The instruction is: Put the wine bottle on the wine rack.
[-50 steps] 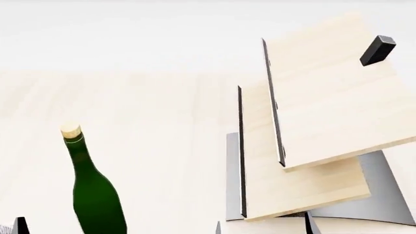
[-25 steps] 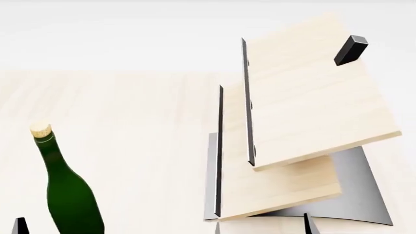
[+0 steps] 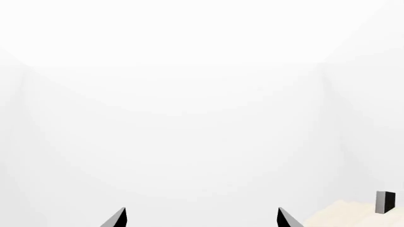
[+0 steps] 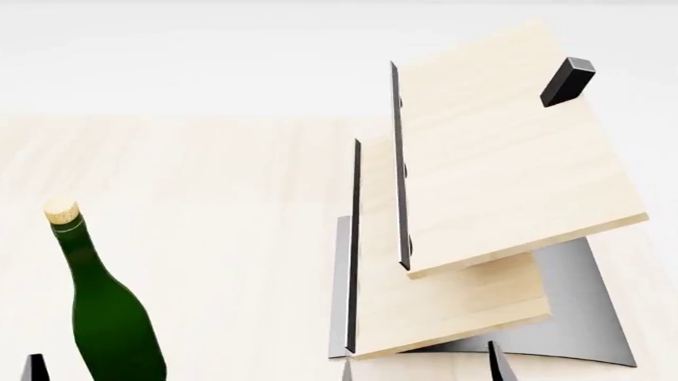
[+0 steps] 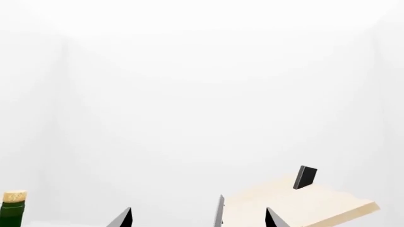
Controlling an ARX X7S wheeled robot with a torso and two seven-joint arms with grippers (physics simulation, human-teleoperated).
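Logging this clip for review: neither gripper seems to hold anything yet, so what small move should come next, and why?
Probably bring the left gripper in toward the wine bottle. The bottle stands upright and ungrasped on the table, at the left arm's side, apart from the wine rack. Both grippers look open and empty, only their fingertips showing.

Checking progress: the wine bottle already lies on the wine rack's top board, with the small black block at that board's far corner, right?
Not quite. The head view shows the wine bottle standing upright on the table, apart from the wine rack. The black block is at the top board's far corner.
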